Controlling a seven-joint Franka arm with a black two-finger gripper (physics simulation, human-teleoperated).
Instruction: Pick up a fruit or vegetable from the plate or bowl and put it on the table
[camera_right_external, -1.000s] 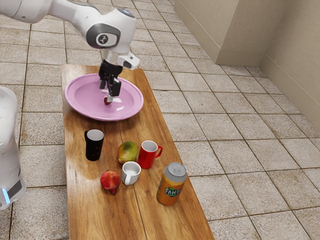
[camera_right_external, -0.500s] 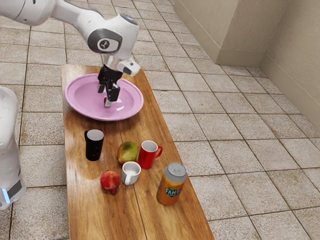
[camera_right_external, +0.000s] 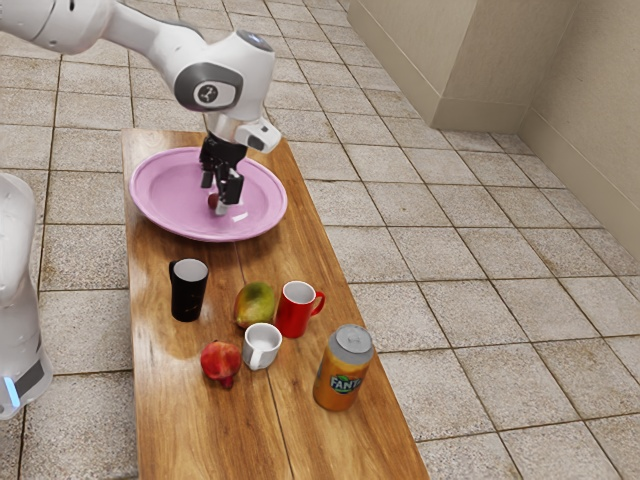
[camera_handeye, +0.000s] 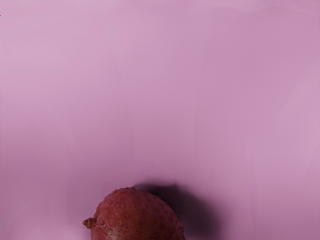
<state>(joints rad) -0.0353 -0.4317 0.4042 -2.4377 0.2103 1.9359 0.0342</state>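
The gripper (camera_right_external: 215, 199) was low over the plate, its fingers apart, with the reddish-brown fruit (camera_handeye: 137, 217) at their tips and no grip on it visible. Whether either fingertip touched the skin, I could not tell. The fruit sat on the pink plate (camera_right_external: 165, 205), a little stub sticking out of its side. I judged the step in hand to be the grasp: it called for centring over the round body, lowering until the pads reached its widest part, then closing evenly. Pinched too high, the fruit could squirt out and roll; pressed too low, the tips could scrape the plate. A short, straight test lift would prove the hold before any sideways travel, and the rim needed clearing generously. Beyond lay the wooden table (camera_right_external: 175, 425), still to receive the fruit, with a black mug (camera_right_external: 189, 292) nearest the plate and a mango (camera_right_external: 256, 304) farther along, both worth steering around before a gentle release.
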